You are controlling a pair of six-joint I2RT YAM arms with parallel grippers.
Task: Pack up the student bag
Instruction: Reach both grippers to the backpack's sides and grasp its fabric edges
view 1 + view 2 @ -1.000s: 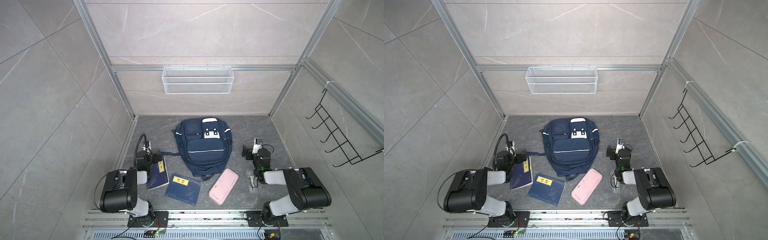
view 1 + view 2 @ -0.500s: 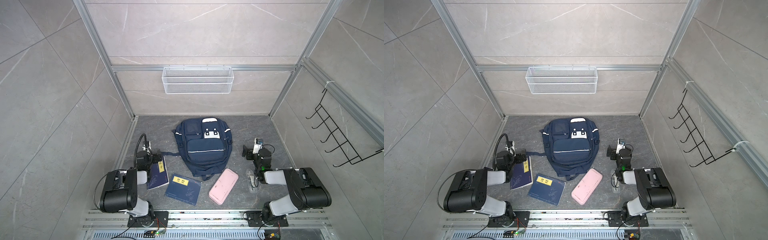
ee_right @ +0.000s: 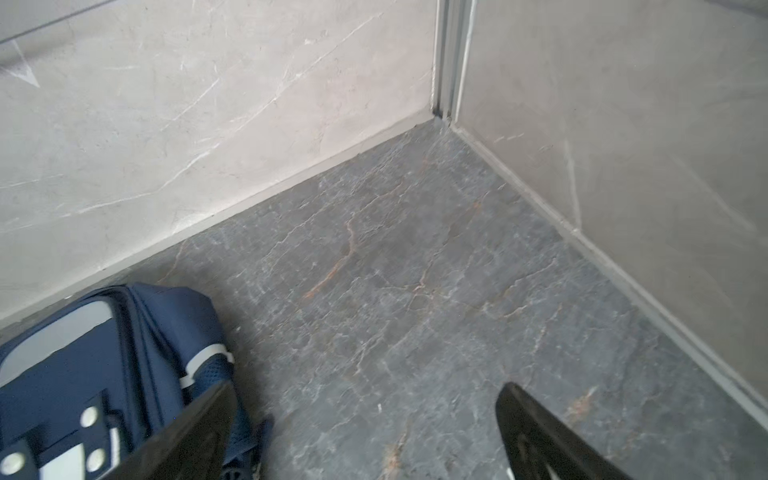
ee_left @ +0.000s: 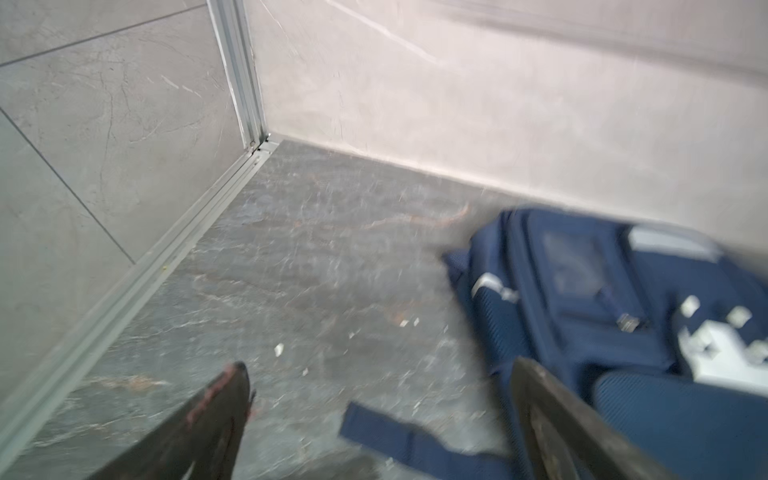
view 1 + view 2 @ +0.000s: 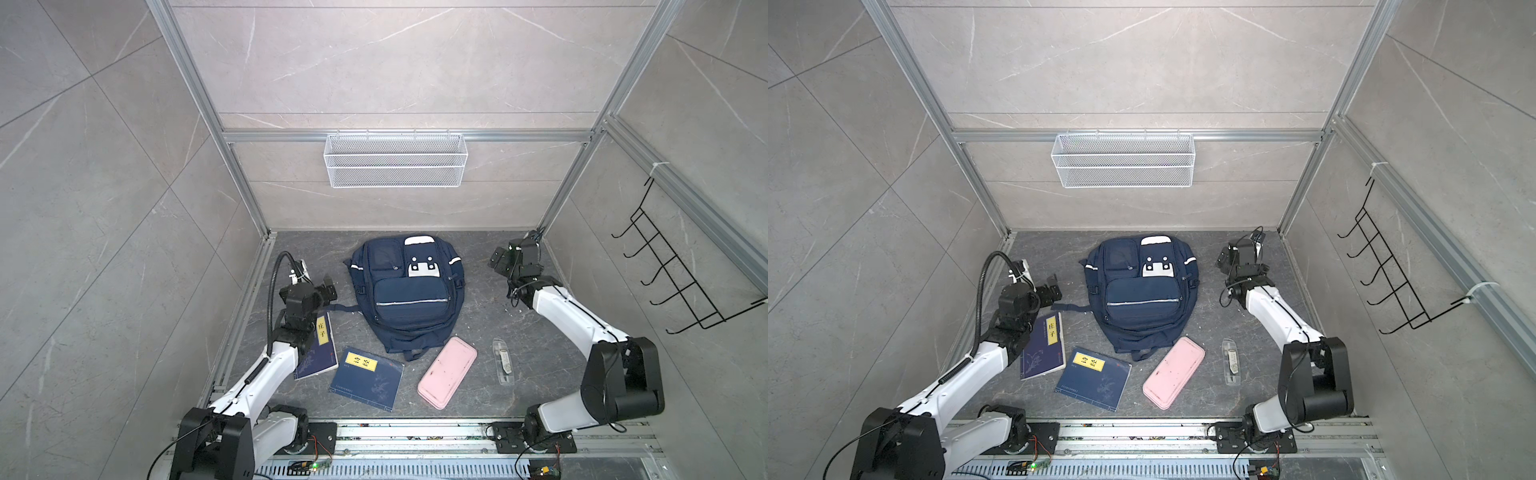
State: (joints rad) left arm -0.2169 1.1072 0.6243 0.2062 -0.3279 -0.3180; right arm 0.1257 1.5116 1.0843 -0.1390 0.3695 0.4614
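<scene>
Left gripper (image 5: 329,291) spread wide, empty, just beside large navy-blue fabric backpack (image 5: 411,307); right gripper (image 5: 497,262) likewise spread, empty, near its opposite side; backpack lies front-up on dark grey marbled floor (image 5: 478,303)

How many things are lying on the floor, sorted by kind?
Bag: 1
Books: 2
Pink case: 1
Clear case: 1
Total: 5
</scene>
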